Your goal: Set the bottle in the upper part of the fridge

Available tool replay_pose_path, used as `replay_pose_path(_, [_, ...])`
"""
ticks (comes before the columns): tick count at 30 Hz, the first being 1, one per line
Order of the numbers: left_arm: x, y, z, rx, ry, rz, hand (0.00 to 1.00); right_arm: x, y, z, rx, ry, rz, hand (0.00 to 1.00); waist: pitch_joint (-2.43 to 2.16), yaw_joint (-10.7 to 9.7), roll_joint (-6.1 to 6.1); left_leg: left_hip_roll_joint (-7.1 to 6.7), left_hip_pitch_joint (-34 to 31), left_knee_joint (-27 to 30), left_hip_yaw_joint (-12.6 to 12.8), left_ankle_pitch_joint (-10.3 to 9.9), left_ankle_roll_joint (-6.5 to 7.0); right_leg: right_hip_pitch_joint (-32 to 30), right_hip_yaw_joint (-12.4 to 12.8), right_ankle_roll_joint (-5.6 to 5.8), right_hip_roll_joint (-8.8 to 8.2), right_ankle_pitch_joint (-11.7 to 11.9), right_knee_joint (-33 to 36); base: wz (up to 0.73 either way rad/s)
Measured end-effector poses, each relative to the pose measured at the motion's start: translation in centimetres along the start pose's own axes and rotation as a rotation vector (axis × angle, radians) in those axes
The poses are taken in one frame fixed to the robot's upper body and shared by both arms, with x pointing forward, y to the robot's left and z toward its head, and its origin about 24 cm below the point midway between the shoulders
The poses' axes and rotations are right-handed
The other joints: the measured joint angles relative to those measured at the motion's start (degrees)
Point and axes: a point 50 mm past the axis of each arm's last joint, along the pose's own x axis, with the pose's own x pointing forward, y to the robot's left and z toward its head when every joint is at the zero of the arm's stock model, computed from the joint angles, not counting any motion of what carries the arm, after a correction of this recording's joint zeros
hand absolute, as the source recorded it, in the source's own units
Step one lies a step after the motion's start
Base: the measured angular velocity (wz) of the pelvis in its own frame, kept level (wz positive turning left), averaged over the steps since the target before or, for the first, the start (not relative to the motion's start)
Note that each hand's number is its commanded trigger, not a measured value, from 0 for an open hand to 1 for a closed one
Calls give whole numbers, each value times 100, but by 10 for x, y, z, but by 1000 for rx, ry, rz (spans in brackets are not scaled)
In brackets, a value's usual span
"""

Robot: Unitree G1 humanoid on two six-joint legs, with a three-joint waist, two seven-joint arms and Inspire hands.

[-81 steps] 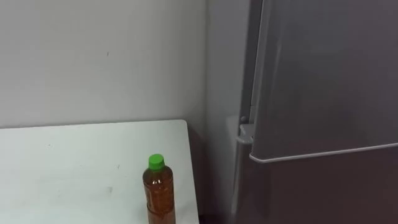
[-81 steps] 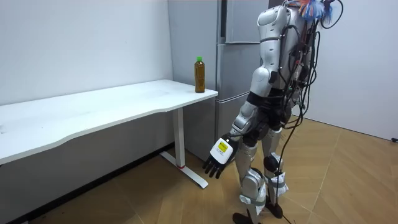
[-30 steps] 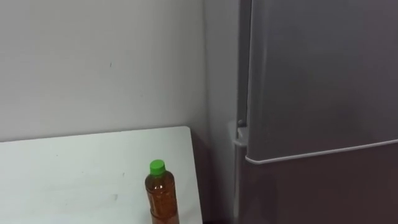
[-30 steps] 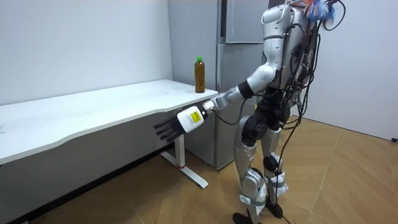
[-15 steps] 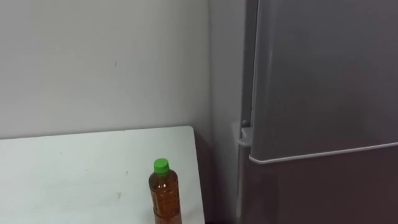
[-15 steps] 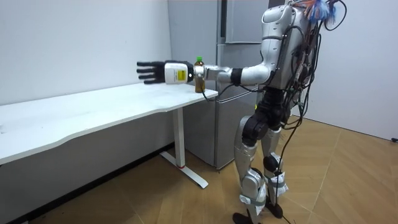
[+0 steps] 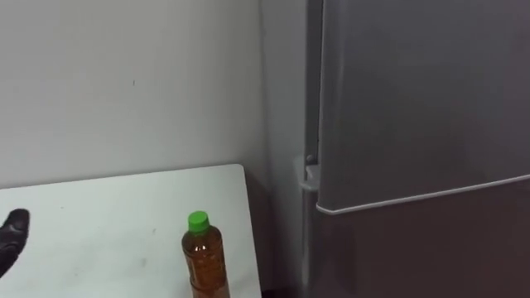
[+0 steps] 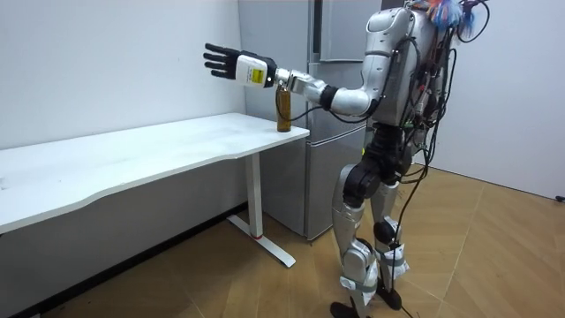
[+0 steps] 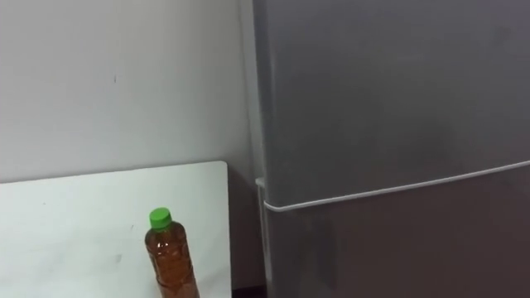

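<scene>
The bottle [image 7: 203, 263], amber with a green cap, stands upright near the right edge of the white table [image 7: 99, 211], just left of the grey fridge [image 7: 414, 108], whose doors are closed. The room view shows the left hand [image 8: 231, 64] whole, held high above the table, fingers straight and spread, holding nothing. The left eye view catches a dark fingertip at its left edge.
</scene>
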Motion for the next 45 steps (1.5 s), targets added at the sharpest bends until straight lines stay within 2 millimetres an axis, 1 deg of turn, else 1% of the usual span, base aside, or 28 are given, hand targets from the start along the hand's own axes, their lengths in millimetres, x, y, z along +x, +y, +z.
replay_pose_path(1, [0, -7, -1, -8, 6, -36, 0, 1, 1, 0, -1, 3, 0, 0, 9, -73, -23, 0, -6, 4, -6, 0, 0, -1, -4, 0, 0, 0, 1, 0])
replay_pose_path(2, [-1, -14, -2, -15, 15, -72, 0, 2, 3, 3, -1, 5, 2, 0, 6, -142, -13, -1, -16, 14, -13, 0, 0, 2, -12, 0, 0, 0, -1, 0])
replay_pose_path(3, [-1, -19, -2, -19, 21, -90, 0, 2, 3, 3, 0, 9, 3, 0, 15, -158, -28, -1, -27, 19, -12, 0, 0, -5, -8, 0, 0, 0, -1, 0])
replay_pose_path(5, [-2, -39, -2, -51, 32, -177, 0, 4, 6, 6, -1, 5, 10, 0, 3, -247, -7, 7, -121, 52, 16, 0, 2, -98, -4, -5, 4, 5, 11, 0])
replay_pose_path(7, [-3, -52, -1, -69, 33, -251, 0, 4, 7, 7, 1, 7, 14, 0, 3, -268, -7, 13, -143, 51, 43, 1, 2, -132, 22, -14, 11, 14, 12, -7])
replay_pose_path(9, [-6, -68, 0, -86, 38, -342, 0, 5, 8, 8, 0, 7, 19, 0, 0, -368, -4, 10, -138, 55, 64, 2, 2, -134, 34, -14, 2, 15, 17, -6])
replay_pose_path(13, [-10, -85, 1, -113, 45, -444, 0, 5, 9, 8, -1, 18, 25, 0, 1, -429, -6, 7, -104, 44, 87, 3, 3, -131, 72, -12, -3, 13, 10, -8])
replay_pose_path(15, [-16, -92, -2, -119, 65, -506, 0, 6, 10, 9, 3, 18, 34, 0, -1, -476, -3, 6, -98, 45, 80, 3, 3, -128, 109, -12, 1, 13, -1, -4])
replay_pose_path(18, [-21, -98, -5, -111, 96, -572, 0, 6, 10, 9, 2, 19, 35, 0, -2, -541, -2, 6, -104, 48, 77, 3, 2, -126, 98, -12, 0, 13, -1, 1])
replay_pose_path(22, [-28, -106, -7, -150, 151, -651, 0, 8, 13, 13, 1, 28, 37, 0, -16, -635, 21, 6, -111, 52, 87, 3, 3, -129, 113, -11, 2, 12, -2, 0])
replay_pose_path(25, [-30, -109, -9, -167, 174, -689, 0, 9, 14, 15, -2, 29, 36, 0, -19, -722, 24, 9, -118, 62, 101, 3, 3, -140, 134, -11, 9, 12, 5, -1])
replay_pose_path(27, [-31, -112, -8, -182, 181, -714, 0, 9, 14, 15, -1, 33, 36, 0, -21, -727, 28, 11, -147, 83, 107, 3, 3, -171, 170, -11, 13, 13, 12, -2])
replay_pose_path(28, [-31, -114, -7, -190, 184, -730, 0, 9, 14, 15, -1, 32, 36, 0, -34, -727, 47, 12, -172, 87, 108, 3, 3, -199, 174, -12, 14, 14, 21, 0])
replay_pose_path(35, [-35, -123, 7, -256, 157, -807, 0, 9, 14, 16, -8, 33, 38, 0, -34, -727, 46, 13, -196, 92, 107, 4, 5, -222, 182, -10, 14, 25, 22, 0])
replay_pose_path(45, [-41, -128, 5, -255, 177, -866, 0, 10, 15, 18, -35, 34, 42, 0, -27, -717, 38, 11, -198, 90, 98, 4, 5, -226, 186, -9, 14, 25, 12, 0])
